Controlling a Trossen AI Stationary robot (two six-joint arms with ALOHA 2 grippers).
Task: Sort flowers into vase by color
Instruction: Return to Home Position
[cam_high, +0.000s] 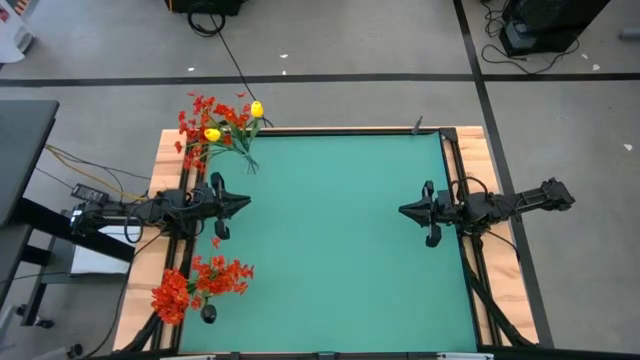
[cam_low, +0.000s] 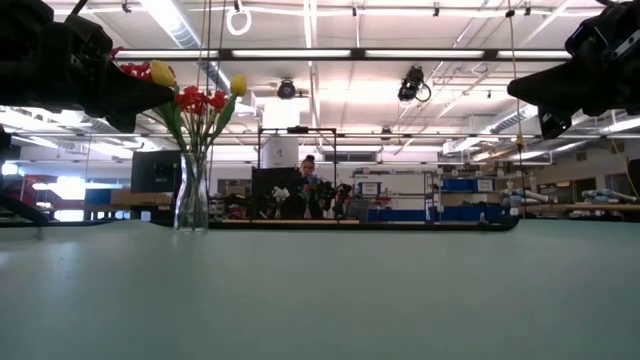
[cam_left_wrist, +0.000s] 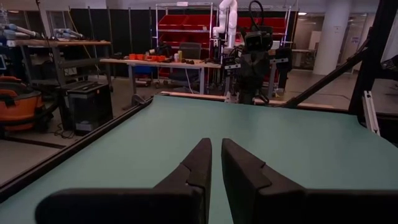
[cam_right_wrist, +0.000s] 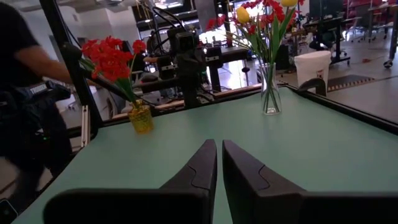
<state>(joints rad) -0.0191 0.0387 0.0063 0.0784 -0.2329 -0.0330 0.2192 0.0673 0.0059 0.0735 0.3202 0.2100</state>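
Sprays of red blossoms (cam_high: 185, 290) filled a squat yellow vase (cam_right_wrist: 141, 118) at the left edge of the matte green bench (cam_high: 330, 260). Along that edge, more red sprays (cam_high: 200, 115) and smooth yellow buds (cam_high: 212, 134) stood in a tall clear glass vase (cam_low: 192, 195). Between the vases hung the left pincer (cam_high: 245, 204), its tapered fingers nearly touching, empty. Opposite, the right pincer (cam_high: 402, 210) was likewise closed and empty.

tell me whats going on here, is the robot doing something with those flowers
Nothing is being handled right now. The left gripper and right gripper hover over opposite sides of the green table, jaws closed and empty. Red flowers stand in a small yellow vase. A clear glass vase holds red and yellow flowers together.
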